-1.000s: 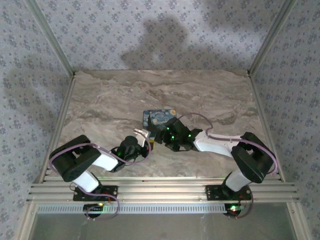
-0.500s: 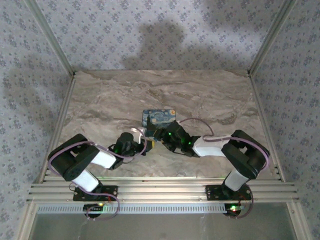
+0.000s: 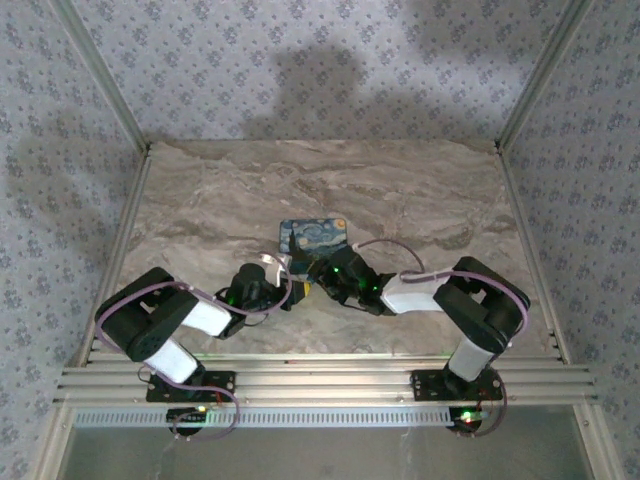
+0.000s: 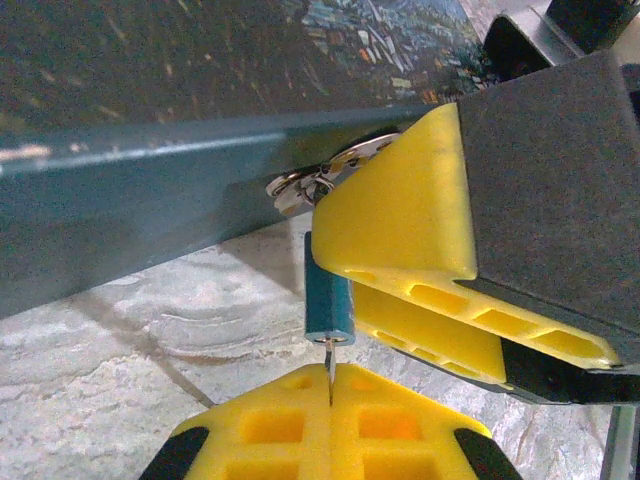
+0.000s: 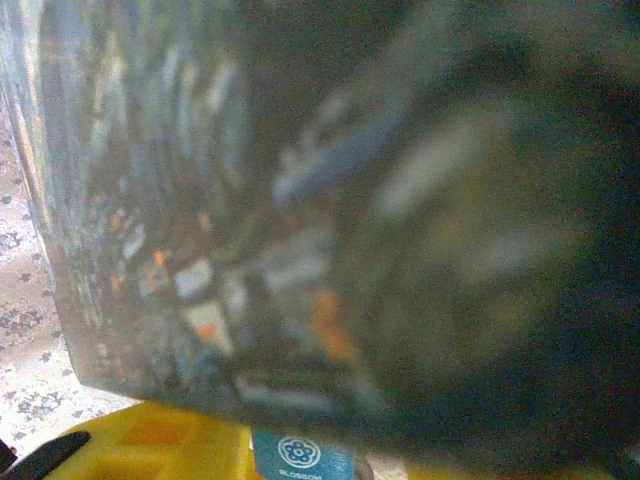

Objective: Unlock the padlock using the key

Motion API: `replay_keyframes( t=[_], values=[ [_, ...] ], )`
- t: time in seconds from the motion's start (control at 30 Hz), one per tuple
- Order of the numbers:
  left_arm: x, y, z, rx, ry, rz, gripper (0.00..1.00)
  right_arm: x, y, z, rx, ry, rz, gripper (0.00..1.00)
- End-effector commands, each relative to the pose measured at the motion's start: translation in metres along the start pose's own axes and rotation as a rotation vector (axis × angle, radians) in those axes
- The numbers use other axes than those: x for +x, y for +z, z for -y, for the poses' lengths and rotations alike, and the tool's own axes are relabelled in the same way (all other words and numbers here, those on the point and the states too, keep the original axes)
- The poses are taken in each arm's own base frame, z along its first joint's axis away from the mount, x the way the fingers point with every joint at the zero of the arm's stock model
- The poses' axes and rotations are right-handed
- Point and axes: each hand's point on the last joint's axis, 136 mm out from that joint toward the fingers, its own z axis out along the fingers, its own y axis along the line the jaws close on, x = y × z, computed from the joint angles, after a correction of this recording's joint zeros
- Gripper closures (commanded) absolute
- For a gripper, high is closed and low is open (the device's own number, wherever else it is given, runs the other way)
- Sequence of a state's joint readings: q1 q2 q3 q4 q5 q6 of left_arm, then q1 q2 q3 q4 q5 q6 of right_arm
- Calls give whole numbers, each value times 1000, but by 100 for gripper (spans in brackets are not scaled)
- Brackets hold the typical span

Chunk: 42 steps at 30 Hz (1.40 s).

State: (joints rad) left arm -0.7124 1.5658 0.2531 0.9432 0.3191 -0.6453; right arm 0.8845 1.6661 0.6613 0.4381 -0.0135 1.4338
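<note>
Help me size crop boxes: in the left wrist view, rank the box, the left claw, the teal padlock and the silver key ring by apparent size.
Largest to smallest:
1. box
2. left claw
3. teal padlock and silver key ring, too close to rank because the ring is partly hidden.

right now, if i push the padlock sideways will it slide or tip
The padlock looks chunky and rigid, so probably heavy for its size. Hanging on the box, it would likely swing, not slide or tip.

Marbled beige table (image 3: 420,190) with the swirl-printed dark-blue box (image 3: 315,233) on it near the middle.
</note>
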Motion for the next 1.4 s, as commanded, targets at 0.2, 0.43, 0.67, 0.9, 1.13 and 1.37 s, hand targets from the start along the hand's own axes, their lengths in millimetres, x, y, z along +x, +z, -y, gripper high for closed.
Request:
replay_keyframes(
  t=[0.2, 0.43, 0.67, 0.9, 1.13, 1.37],
  values=[
    [-14, -3, 17, 49, 83, 21, 100, 16, 6, 3, 53, -5, -64, 90],
    [-22, -7, 19, -3, 198, 20, 100, 21, 8, -6, 51, -6, -93, 100],
    [-12, -7, 30, -176, 531, -55, 100, 18, -1, -9, 90, 4, -82, 100],
    [-14, -7, 27, -199, 521, -33, 100, 23, -2, -14, 81, -3, -108, 99],
    [-19, -17, 3, -208, 367, 22, 100, 17, -14, -17, 86, -5, -77, 42],
    [-22, -20, 6, -196, 387, 27, 100, 7, -26, -20, 101, -39, -35, 41]
  ],
)
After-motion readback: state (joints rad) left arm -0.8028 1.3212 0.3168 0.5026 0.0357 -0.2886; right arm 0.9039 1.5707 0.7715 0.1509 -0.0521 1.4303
